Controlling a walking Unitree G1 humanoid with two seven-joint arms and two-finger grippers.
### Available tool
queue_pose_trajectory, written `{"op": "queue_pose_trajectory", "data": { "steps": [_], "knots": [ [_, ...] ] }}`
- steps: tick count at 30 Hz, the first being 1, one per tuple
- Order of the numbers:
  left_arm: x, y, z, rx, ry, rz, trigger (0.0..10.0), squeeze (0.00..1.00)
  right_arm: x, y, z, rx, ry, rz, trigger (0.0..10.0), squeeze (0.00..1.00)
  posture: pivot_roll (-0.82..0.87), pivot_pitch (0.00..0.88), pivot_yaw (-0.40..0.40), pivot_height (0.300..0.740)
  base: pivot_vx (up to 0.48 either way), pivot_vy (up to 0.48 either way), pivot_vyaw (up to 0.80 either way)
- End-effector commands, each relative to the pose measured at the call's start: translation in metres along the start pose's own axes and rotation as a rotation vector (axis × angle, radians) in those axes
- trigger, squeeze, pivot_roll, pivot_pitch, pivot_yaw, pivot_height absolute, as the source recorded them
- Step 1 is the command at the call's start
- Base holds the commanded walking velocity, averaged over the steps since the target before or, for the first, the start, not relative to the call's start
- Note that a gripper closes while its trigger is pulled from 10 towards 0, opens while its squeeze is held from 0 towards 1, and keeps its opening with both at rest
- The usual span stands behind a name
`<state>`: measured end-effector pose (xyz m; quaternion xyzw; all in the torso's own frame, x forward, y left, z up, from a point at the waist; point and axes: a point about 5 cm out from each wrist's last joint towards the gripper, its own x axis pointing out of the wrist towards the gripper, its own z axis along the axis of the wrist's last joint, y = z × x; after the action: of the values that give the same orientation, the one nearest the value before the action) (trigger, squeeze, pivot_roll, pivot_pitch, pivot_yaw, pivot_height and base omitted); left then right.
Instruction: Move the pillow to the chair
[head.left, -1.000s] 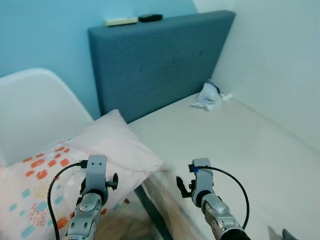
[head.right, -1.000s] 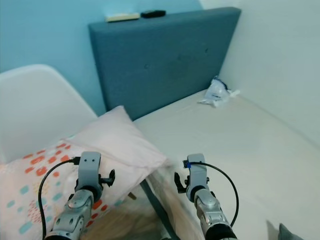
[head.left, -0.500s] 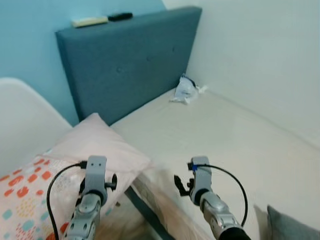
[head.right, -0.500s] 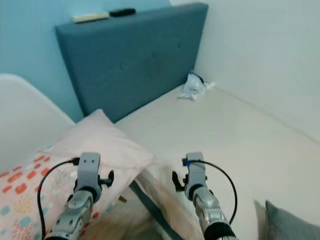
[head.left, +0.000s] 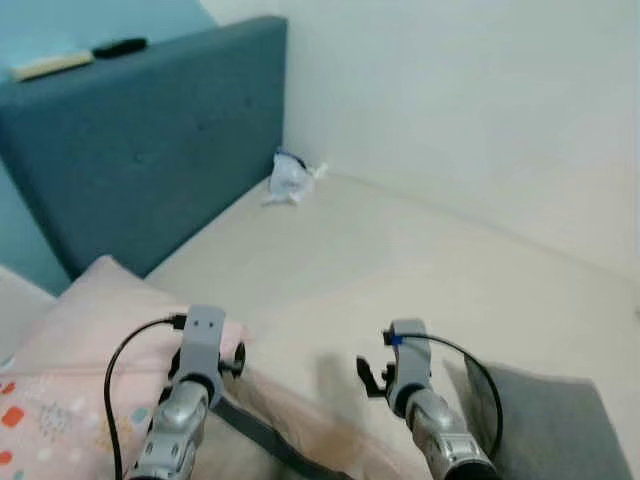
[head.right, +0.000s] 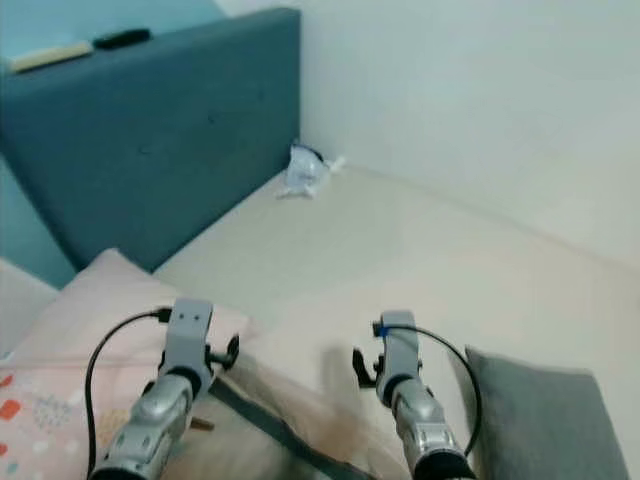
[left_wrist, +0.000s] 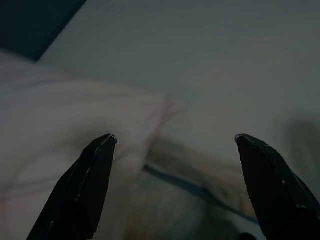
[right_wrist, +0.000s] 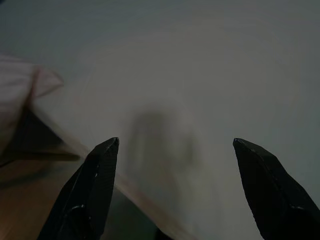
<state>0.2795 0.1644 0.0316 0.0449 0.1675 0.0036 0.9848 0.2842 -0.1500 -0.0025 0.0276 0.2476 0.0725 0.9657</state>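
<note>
Pink pillow (head.left: 95, 310) lies at lower left, under the spread-fingered left gripper (left_wrist: 175, 142); the right gripper (right_wrist: 175, 145), also spread, hovers over the mattress (head.left: 400, 270).

Head cameras look down over the bed (head.left: 400, 250); wrist cameras face it.

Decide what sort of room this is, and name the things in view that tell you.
Most likely a bedroom: a bare mattress against a padded blue headboard, with a pink pillow and a grey pillow at its edge.
</note>
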Motion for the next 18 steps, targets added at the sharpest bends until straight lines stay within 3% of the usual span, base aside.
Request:
{"op": "queue_pose_trajectory", "data": {
  "steps": [1,18],
  "knots": [
    [0.0011,-0.0017,-0.0004,0.009,0.002,-0.01,10.0,0.0,-0.0003,-0.0051,0.002,-0.008,0.001,-0.017,10.0,0.0,-0.05,0.071,-0.06,0.74,0.0,0.0,-0.8],
    [0.0046,-0.0055,0.0031,-0.005,-0.01,-0.018,10.0,0.0,0.0013,-0.0067,0.0075,-0.003,-0.01,-0.018,10.0,0.0,-0.06,0.062,-0.057,0.74,0.0,0.0,-0.8]
  ]
}}
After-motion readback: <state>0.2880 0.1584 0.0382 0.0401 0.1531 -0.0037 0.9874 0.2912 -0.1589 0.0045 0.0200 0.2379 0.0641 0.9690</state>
